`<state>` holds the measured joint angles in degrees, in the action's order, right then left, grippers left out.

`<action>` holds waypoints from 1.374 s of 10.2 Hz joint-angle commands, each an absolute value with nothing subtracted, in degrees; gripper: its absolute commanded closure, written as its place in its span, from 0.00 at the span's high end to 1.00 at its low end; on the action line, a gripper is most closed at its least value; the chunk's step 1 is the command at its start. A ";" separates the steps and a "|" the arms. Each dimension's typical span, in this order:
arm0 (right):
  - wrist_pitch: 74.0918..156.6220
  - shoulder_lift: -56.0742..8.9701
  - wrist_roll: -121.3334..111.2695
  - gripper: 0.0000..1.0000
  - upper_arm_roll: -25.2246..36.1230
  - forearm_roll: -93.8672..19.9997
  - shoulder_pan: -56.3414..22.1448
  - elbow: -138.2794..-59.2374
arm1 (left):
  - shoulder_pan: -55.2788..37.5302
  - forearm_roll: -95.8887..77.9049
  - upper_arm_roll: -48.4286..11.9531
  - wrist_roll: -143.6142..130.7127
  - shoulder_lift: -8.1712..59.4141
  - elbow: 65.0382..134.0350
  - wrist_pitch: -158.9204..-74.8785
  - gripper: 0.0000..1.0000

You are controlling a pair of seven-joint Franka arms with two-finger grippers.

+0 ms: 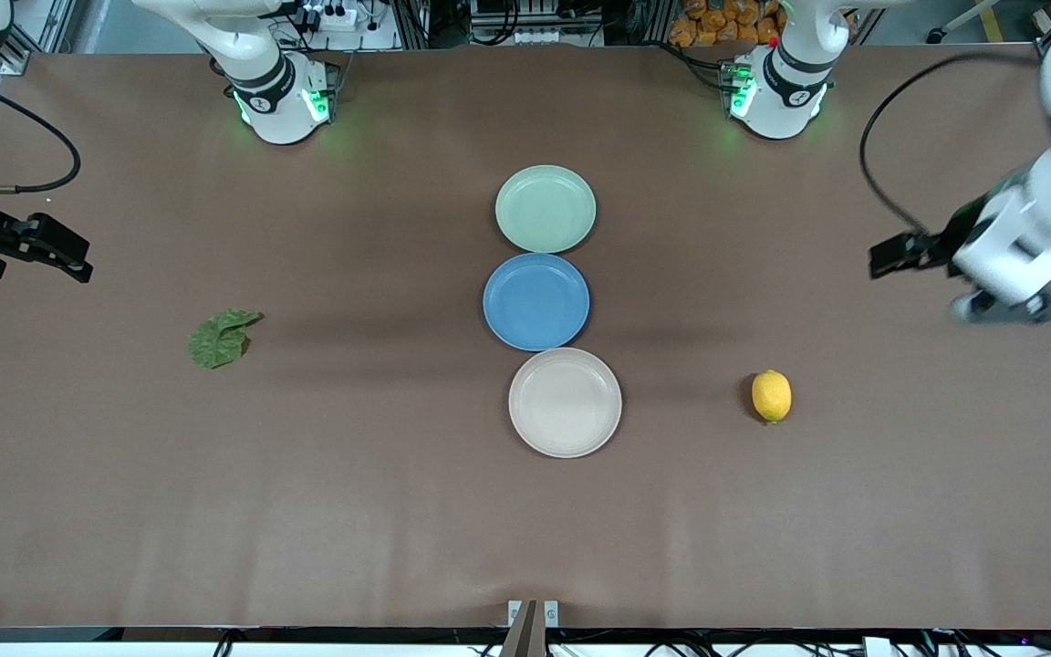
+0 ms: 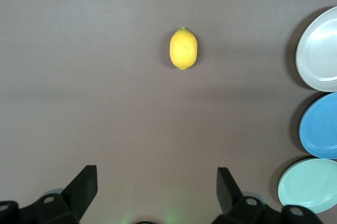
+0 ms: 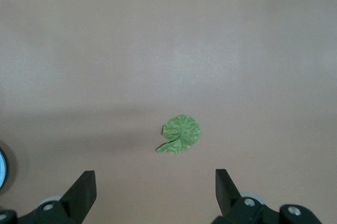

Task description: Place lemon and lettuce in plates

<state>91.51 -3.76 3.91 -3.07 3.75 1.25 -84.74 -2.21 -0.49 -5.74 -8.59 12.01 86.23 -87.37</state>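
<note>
Now I see the lemon (image 1: 771, 396) lower right of the frame and the lettuce (image 1: 221, 338) at left, both outside the plates (image 1: 546, 208) lined up mid-frame. My left gripper (image 2: 157, 187) and right gripper (image 3: 155, 190) hang spread and empty at the frame edges.

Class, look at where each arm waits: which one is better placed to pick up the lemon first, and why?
Probably the left. The left gripper hangs open above the table's left-arm end with the lemon lying there, clear of the plates. The right gripper, also open, is over the lettuce end.

Beige plate (image 2: 318, 58) and blue plate (image 2: 321, 126) cut by left wrist view's edge
</note>
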 commanded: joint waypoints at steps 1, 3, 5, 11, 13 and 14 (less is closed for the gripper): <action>91.23 -3.87 4.66 1.00 -2.99 4.48 0.88 -84.29 | -2.20 0.44 -5.71 -7.12 18.35 86.30 -90.85 1.00; 91.14 -3.87 4.57 1.00 -2.99 4.57 0.88 -84.46 | -2.46 0.44 -5.71 -7.38 19.07 93.91 -100.32 1.00; 91.58 -4.39 4.57 1.00 -2.99 4.74 0.97 -84.29 | -2.90 0.44 -5.71 -7.91 20.73 100.61 -108.33 1.00; 91.58 -4.66 4.57 1.00 -2.99 4.75 0.88 -84.29 | -2.99 0.53 -5.54 -8.00 31.10 101.34 -120.30 1.00; 91.50 -4.66 4.57 1.00 -2.99 4.66 1.14 -84.37 | -2.99 0.44 -5.54 -8.00 32.78 100.99 -122.60 1.00; 91.58 -4.75 4.57 1.00 -2.99 4.66 1.23 -84.37 | -2.81 0.53 -5.54 -7.91 33.83 100.73 -124.35 1.00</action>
<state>91.61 -4.58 3.91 -3.05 3.81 1.25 -84.73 -2.85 -0.40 -5.69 -8.56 32.82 101.57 -122.70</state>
